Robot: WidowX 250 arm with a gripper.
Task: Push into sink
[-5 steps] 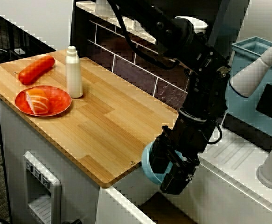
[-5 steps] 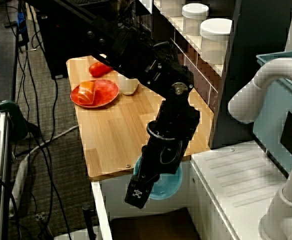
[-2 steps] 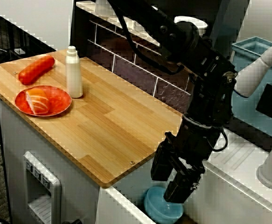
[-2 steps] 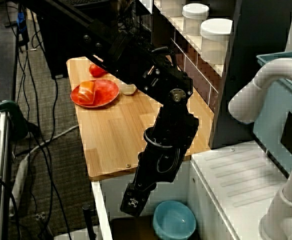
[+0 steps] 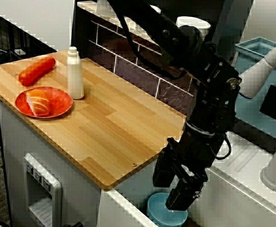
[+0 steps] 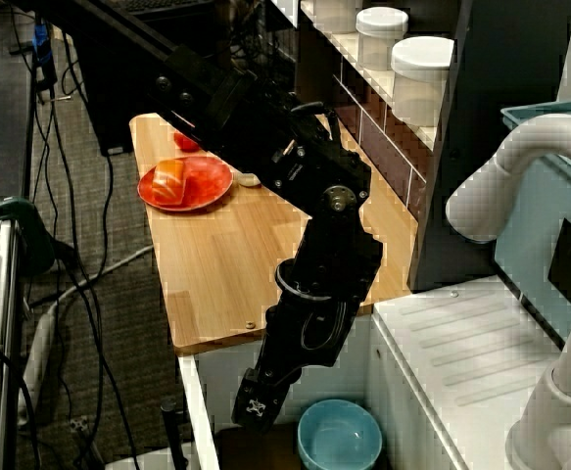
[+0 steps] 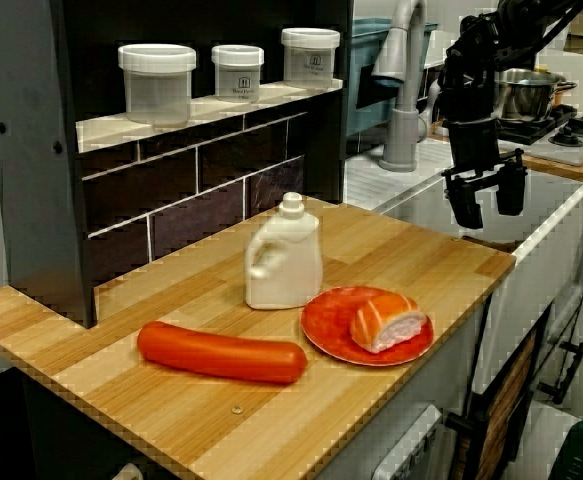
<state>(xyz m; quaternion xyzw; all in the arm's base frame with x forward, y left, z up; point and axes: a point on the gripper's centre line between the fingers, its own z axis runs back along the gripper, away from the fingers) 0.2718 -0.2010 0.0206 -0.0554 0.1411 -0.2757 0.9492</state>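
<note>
- The blue bowl (image 6: 339,434) rests upright on the sink (image 6: 228,446) floor, just past the desk (image 5: 104,127) right edge.
- Judged light, rigid, smooth plastic; take hold at the rim.
- The gripper (image 7: 483,197) hangs above the sink, jaws apart, holding nothing.

No readable text; jar (image 7: 238,72) labels too small to make out.

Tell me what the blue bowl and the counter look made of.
The blue bowl in the sink looks like matte plastic: uniform light-blue colour, soft sheen. The counter looks like laminated wood, or a wood-look laminate: pale strips with visible grain and a smooth finish.
</note>
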